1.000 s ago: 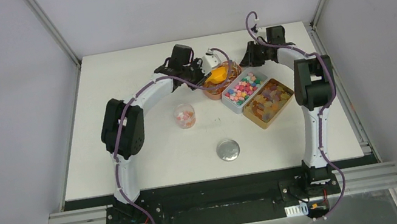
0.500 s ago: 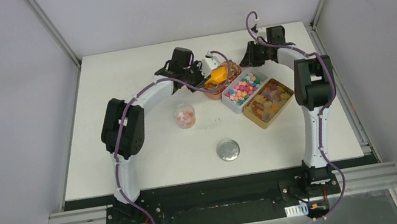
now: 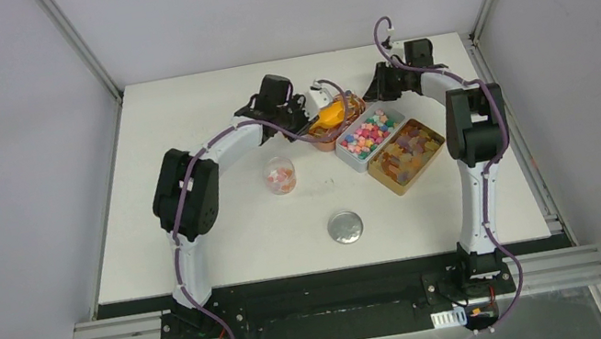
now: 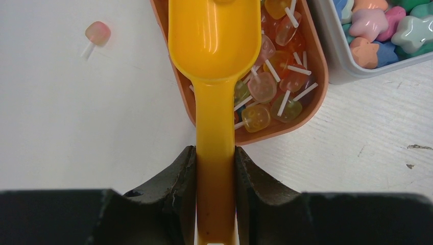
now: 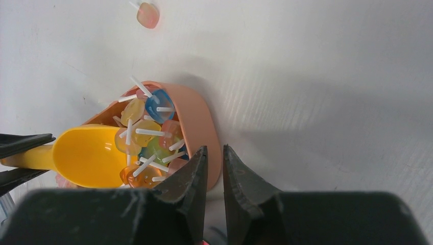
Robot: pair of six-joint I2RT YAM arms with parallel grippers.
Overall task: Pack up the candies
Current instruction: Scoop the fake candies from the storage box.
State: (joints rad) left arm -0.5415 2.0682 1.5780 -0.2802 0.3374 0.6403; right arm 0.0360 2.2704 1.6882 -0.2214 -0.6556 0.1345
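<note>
My left gripper (image 4: 215, 163) is shut on the handle of the orange scoop (image 4: 214, 41). The scoop's bowl lies over the salmon tray (image 4: 286, 133), which holds translucent candies on white sticks (image 4: 263, 87). My right gripper (image 5: 215, 155) is shut just outside that tray's wall. More candies fill a grey tray (image 3: 368, 133) of pastel pieces and a tray of amber gummies (image 3: 406, 154). A small clear cup (image 3: 279, 175) with a few candies stands on the table to the left.
A round silver lid (image 3: 345, 227) lies near the front middle of the table. One stray candy (image 4: 97, 33) lies on the table beyond the salmon tray. The three trays sit tightly side by side at the back right.
The scoop has turned slightly over the salmon tray. Both arms otherwise hold their places, and both grippers are unchanged.
</note>
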